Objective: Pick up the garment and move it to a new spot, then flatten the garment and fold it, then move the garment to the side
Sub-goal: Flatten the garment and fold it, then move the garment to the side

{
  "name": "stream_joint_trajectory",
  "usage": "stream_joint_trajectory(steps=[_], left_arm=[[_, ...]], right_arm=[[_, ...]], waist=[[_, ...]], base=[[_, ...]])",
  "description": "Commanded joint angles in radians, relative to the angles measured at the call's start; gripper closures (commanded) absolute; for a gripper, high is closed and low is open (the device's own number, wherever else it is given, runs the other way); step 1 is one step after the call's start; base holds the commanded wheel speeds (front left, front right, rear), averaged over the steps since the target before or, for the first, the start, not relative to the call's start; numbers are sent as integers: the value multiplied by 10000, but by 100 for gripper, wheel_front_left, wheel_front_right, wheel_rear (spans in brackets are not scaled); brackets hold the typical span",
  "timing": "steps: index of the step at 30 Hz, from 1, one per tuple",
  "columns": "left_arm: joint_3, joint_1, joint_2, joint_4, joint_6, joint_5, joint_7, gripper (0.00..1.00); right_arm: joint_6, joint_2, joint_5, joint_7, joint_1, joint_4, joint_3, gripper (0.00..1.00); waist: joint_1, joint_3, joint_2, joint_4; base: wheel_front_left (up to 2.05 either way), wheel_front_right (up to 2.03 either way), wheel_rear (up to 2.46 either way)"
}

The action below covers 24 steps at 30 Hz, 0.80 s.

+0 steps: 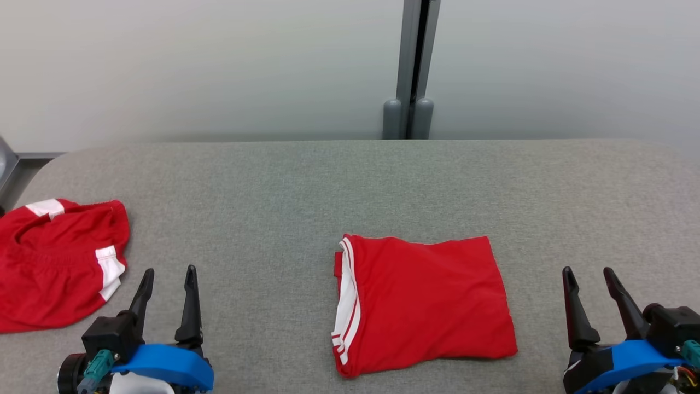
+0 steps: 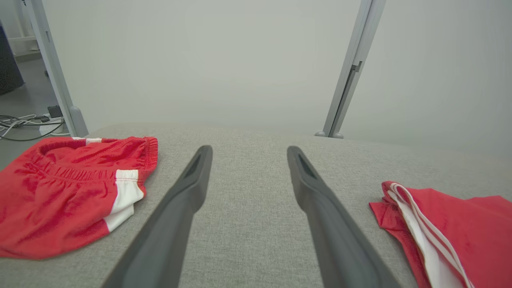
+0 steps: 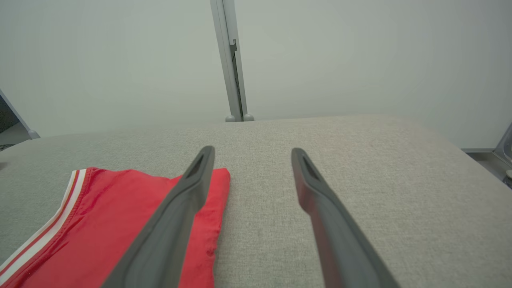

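A red garment (image 1: 424,301) with white stripes along its left edge lies folded into a neat rectangle near the middle of the grey table (image 1: 350,186). The left wrist view has it at the right (image 2: 452,228), the right wrist view at the lower left (image 3: 104,224). My left gripper (image 1: 168,279) stands open at the lower left, apart from the garment, nothing between its fingers (image 2: 188,188). At the lower right my right gripper (image 1: 590,279) is open too, just right of the garment's edge and holding nothing.
A second red garment with white patches (image 1: 57,262) lies crumpled at the table's left edge, also seen in the left wrist view (image 2: 68,188). A grey post (image 1: 413,71) rises behind the table against the pale wall. Cables lie on the floor at far left (image 2: 24,124).
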Motion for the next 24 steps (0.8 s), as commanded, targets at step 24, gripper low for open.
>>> stream_joint_trajectory(steps=[24], left_arm=[[6, -22, -92, 715, -153, 276, -45, 0]], right_arm=[[5, 18, 273, 196, 63, 88, 382, 0]], waist=[[1, -116, 1, -362]], base=[[0, 0, 0]])
